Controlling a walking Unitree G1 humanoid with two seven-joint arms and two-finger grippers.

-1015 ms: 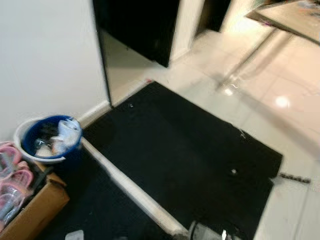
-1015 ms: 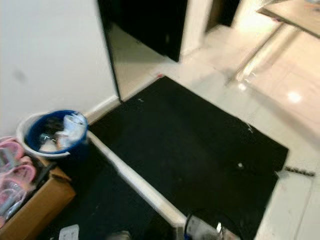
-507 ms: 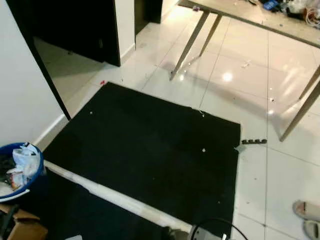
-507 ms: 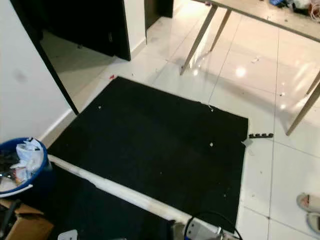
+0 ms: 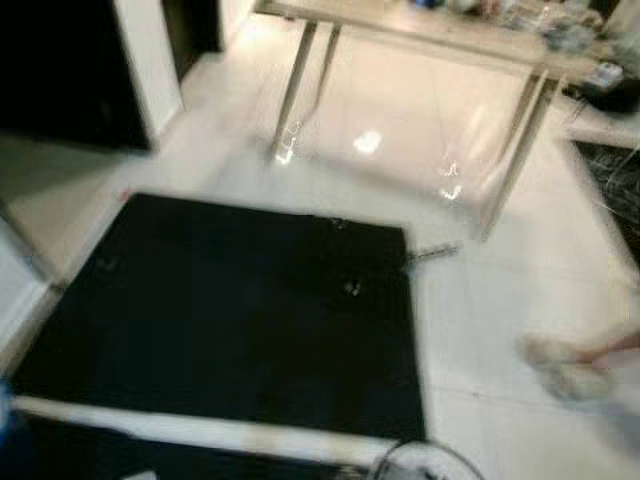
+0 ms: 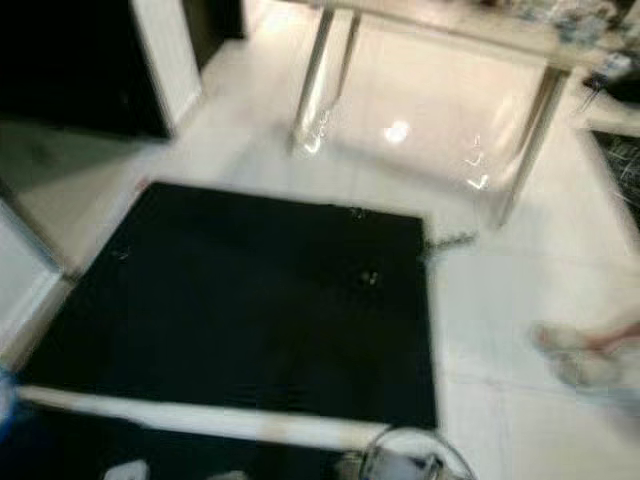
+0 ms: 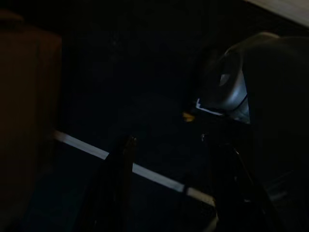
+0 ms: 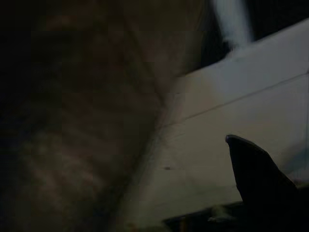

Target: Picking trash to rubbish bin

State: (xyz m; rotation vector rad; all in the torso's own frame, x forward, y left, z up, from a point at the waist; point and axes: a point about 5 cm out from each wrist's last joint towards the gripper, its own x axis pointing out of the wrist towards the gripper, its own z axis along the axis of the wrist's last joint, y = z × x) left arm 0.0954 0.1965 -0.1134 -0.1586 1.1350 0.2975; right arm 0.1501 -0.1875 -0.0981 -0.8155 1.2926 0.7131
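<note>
One black mat (image 5: pixel 240 310), one table (image 5: pixel 450 35) showing three metal legs, two pale slippers (image 5: pixel 560 365) on the tiled floor (image 5: pixel 500 300), all blurred.

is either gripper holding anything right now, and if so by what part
Nothing is held by the left gripper: its fingers stand apart over the dark mat. The right wrist view is too dark to tell.

**Camera positions**

The scene is viewed from head height, forward and down, by both eye views; the black mat (image 5: pixel 230 320), the pale tiled floor (image 5: pixel 500 330) and the table legs (image 6: pixel 525 150) are shared (both blurred). Each wrist view is aimed along its own fingers, close to the floor, in deep shade.
</note>
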